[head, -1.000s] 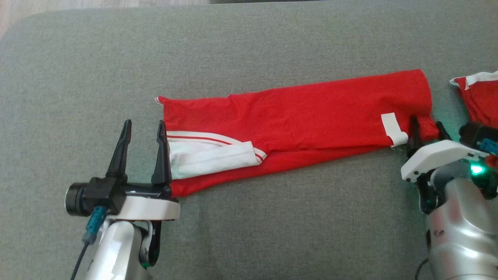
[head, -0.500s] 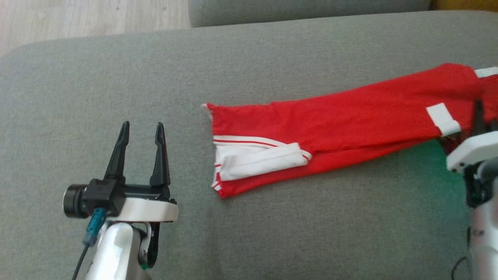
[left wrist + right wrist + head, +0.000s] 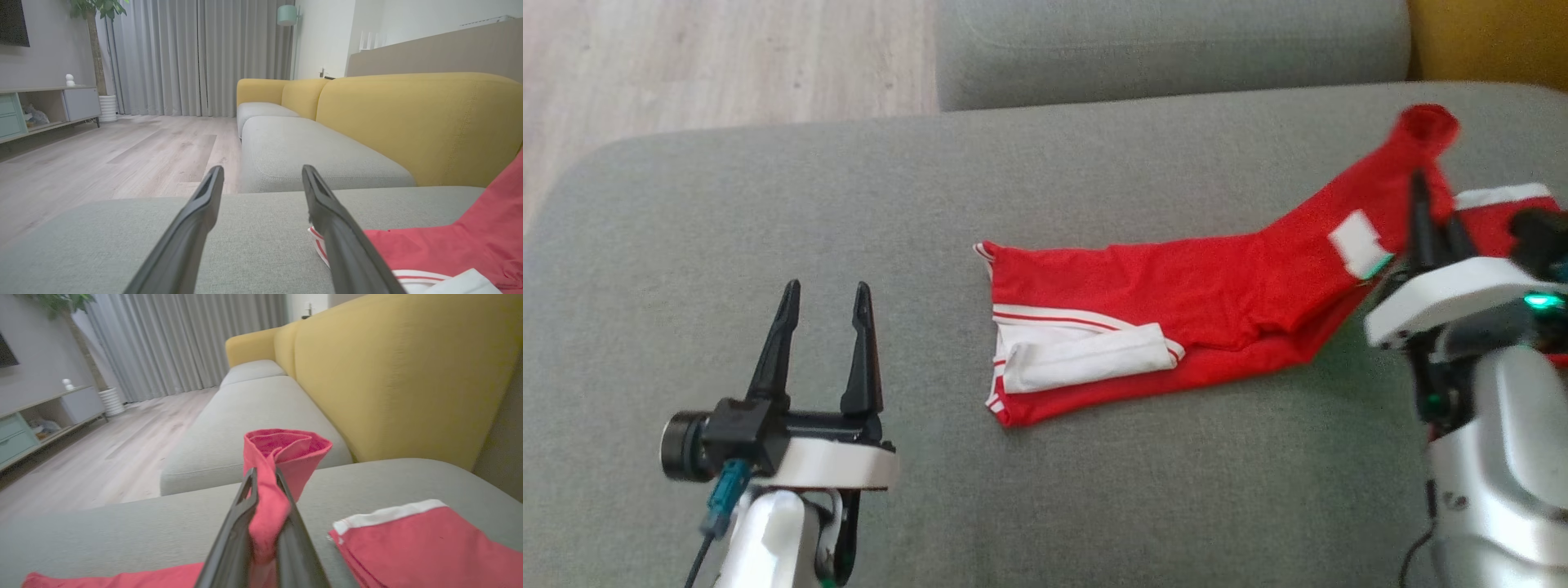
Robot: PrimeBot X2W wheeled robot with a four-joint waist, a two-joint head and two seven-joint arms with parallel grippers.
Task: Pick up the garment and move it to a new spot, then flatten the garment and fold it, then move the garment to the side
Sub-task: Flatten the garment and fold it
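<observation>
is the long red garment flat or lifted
Partly lifted: the right gripper is shut on one end of the garment, holding it up off the sofa cushion; its striped end lies flat.

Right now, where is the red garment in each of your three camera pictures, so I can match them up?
Head view: the red garment lies centre to right on the grey seat, right end raised.
Left wrist view: the red garment sits in the lower right corner.
Right wrist view: centre, its end pinched between the right fingers.
Shared landmark: the yellow sofa back.
</observation>
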